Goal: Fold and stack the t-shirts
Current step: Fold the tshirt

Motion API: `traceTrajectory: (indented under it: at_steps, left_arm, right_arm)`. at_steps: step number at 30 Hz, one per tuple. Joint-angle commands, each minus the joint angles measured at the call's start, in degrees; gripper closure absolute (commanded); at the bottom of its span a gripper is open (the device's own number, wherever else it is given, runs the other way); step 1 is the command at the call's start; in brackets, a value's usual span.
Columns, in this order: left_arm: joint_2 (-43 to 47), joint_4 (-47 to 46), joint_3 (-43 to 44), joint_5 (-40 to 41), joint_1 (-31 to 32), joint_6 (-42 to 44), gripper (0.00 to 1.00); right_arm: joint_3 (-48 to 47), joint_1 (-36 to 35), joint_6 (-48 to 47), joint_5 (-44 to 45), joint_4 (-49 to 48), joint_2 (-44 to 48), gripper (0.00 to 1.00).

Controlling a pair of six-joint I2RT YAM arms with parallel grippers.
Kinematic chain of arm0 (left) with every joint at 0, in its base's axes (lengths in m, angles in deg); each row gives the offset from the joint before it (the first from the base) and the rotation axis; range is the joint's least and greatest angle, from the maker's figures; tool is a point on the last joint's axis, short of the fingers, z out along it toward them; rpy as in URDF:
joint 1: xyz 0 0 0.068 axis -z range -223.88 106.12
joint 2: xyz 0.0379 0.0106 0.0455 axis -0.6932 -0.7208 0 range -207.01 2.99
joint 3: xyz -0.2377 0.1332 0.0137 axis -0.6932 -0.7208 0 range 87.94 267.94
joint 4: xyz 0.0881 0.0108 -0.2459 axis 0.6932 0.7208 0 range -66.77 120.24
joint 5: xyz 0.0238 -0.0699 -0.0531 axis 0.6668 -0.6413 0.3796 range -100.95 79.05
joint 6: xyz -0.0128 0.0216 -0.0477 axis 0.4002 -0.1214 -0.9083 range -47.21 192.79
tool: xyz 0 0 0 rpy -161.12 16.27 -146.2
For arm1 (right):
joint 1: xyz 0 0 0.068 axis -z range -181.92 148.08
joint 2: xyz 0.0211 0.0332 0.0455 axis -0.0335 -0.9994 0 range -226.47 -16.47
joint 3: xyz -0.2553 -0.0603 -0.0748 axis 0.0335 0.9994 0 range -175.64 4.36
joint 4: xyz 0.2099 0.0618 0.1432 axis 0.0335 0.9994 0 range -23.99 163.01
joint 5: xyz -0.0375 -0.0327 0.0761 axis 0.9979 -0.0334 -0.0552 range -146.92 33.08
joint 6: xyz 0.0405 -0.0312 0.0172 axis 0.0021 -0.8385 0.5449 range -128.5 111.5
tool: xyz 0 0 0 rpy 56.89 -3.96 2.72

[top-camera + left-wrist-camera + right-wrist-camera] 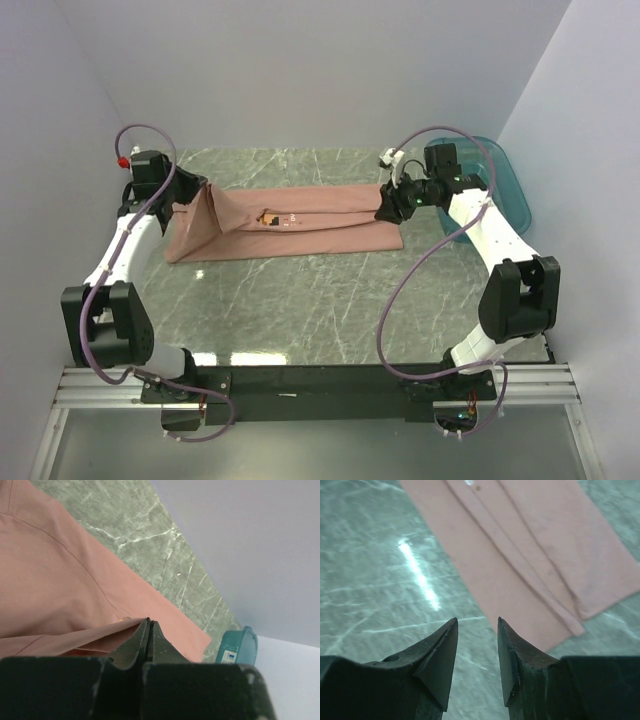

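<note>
One salmon-pink t-shirt lies across the back of the marble table as a long strip folded lengthwise, with a bit of dark print showing on its middle. My left gripper is shut on the shirt's left end and holds that end raised off the table. In the left wrist view the fabric runs into the closed tips of the left gripper. My right gripper hovers at the shirt's right end. In its wrist view the right gripper is open and holds nothing, with the shirt lying flat just beyond.
A teal plastic tub stands at the back right, behind the right arm, and shows again in the left wrist view. White walls close in the table on three sides.
</note>
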Motion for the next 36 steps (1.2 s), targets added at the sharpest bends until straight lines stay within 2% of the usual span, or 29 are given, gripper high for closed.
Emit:
traceTrajectory:
  at_steps: [1,21,36]
  left_arm:
    - [-1.3,-0.5,4.2,-0.9,-0.2,3.1,1.00]
    - [-17.3,2.4,18.5,-9.9,-0.1,10.4,1.00]
    - [-25.1,4.5,24.8,-11.8,0.0,11.7,1.00]
  right_arm:
    - [2.6,0.1,1.8,-8.0,-0.1,1.6,0.55]
    - [3.8,-1.7,1.9,-7.8,-0.7,1.0,0.55]
    - [3.9,-1.7,2.0,-6.6,-0.7,-0.5,0.55]
